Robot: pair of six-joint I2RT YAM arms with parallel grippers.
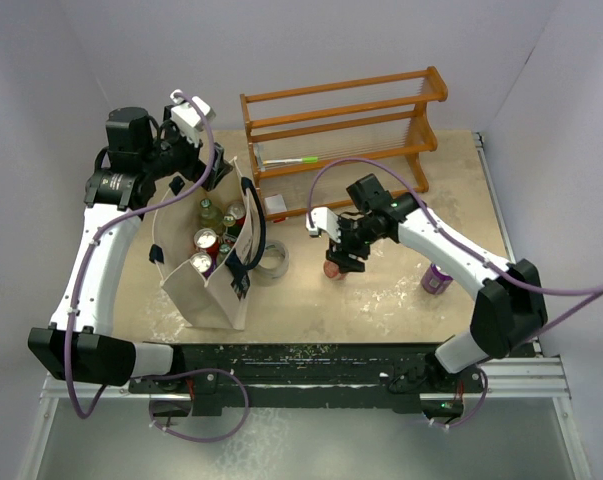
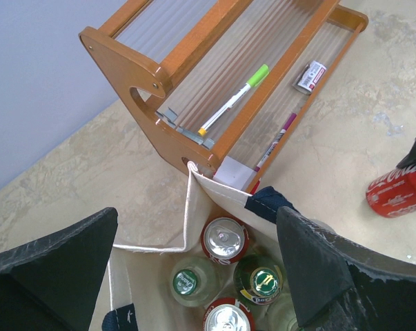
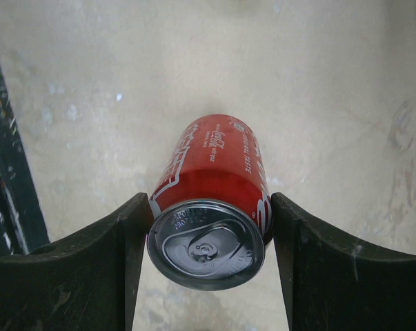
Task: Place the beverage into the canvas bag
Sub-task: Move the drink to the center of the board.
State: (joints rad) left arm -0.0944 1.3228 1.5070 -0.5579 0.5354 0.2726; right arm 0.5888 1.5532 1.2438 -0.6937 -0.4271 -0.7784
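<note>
Top view: the right end effector (image 1: 336,262) holds the can (image 1: 332,270) tilted over open worktop (image 1: 381,300) in front of the rack (image 1: 341,120), well to the right of the bag (image 1: 196,295). The left end effector (image 1: 203,175) hangs at the bag's far rim with its fingers apart. The step in hand looks like the lift. I would raise the can straight up until it clears the rim, carry it left, and lower it into a gap, since the bag already holds several drinks

Left wrist view: the fingers (image 2: 56,262) stand wide apart over the bag's open mouth and hold nothing. Can and bottle tops crowd the corner near the rack, so room is short there and a drop from height could knock them. The can (image 2: 399,194) shows at the right edge, apart from the bag

Right wrist view: the can (image 3: 211,207) sits squarely between the two fingers (image 3: 90,269), which touch its sides just below the top rim, so the end effector is clamped on it, centred. Whether it has left the worktop I cannot tell. The hold is high, so keep the carry slow and level
</note>
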